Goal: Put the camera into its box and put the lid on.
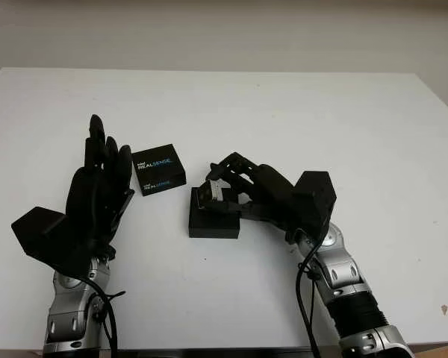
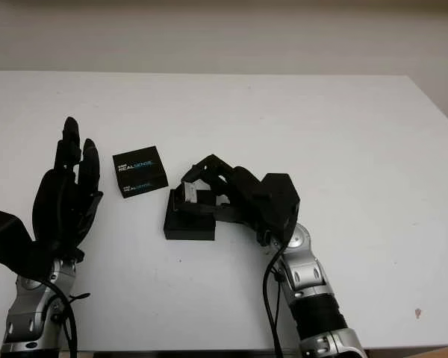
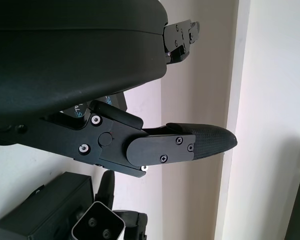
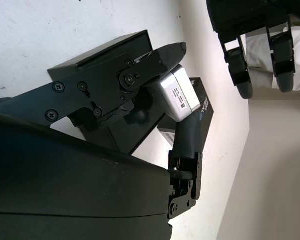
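Observation:
My right hand [image 1: 225, 181] is shut on the small silver camera [image 1: 213, 195], holding it just over the open black box [image 1: 213, 221] at the table's middle. In the right wrist view the camera [image 4: 179, 93] is pinched between the fingers [image 4: 162, 57] above the box [image 4: 104, 52]. The black lid [image 1: 159, 169], printed REALSENSE, lies on the table just left of the box. My left hand [image 1: 101, 160] is open and raised upright, right beside the lid's left edge.
The white table [image 1: 299, 112] stretches wide behind and to the right of the box. Its front edge [image 1: 209, 348] runs close below both forearms. A pale wall rises behind the table.

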Controlling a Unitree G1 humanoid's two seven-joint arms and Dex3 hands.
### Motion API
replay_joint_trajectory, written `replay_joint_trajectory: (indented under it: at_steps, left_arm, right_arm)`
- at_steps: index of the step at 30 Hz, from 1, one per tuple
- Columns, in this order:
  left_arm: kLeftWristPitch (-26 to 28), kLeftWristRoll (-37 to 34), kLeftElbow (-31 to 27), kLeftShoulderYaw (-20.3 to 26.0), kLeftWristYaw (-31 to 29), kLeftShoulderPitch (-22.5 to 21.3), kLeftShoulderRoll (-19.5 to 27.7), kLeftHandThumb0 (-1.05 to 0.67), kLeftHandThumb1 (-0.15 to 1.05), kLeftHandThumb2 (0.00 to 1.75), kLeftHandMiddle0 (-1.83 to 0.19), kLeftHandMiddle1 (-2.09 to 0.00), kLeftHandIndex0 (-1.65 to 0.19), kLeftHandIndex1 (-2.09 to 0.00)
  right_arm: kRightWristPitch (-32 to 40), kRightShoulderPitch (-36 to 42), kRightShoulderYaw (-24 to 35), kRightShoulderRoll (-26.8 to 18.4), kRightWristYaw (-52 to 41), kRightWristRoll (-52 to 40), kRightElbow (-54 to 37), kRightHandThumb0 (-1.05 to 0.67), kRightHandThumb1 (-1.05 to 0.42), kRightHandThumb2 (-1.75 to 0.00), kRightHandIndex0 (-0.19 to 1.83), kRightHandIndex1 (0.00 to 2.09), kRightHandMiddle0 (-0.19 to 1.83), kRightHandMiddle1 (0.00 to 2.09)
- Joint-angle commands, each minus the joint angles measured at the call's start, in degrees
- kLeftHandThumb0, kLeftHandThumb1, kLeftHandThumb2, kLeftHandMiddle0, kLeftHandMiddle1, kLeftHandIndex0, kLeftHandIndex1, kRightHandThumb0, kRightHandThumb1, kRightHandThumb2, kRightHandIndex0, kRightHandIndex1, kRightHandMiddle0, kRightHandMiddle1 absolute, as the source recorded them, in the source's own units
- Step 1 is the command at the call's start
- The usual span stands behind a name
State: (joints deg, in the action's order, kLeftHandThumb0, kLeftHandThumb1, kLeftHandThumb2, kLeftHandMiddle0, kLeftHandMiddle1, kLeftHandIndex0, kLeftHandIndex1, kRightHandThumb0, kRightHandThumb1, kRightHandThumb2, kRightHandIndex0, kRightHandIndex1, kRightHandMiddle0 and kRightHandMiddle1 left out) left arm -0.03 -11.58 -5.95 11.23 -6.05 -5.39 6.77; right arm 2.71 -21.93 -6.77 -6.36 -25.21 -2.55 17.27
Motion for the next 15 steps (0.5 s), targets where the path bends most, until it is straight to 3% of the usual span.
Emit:
replay_joint_trajectory:
  at_steps: [1,15]
  left_arm:
    - [0.0,0.0,-0.3,-0.3,-0.1,0.4,0.0,-0.71,1.05,0.47,0.19,0.0,0.19,0.0]
    - [-0.2,0.1,-0.6,-0.5,-0.3,0.6,-0.2,-0.71,1.05,0.45,0.19,0.0,0.19,0.0]
  right_arm:
    - [0.3,1.1,-0.5,-0.6,-0.1,0.4,-1.5,-0.41,-0.99,-0.06,0.18,0.08,0.28,1.69]
    - [-3.2,3.1,-1.6,-1.0,2.7,3.9,0.9,-0.41,-1.01,-0.06,0.17,0.07,0.2,1.67]
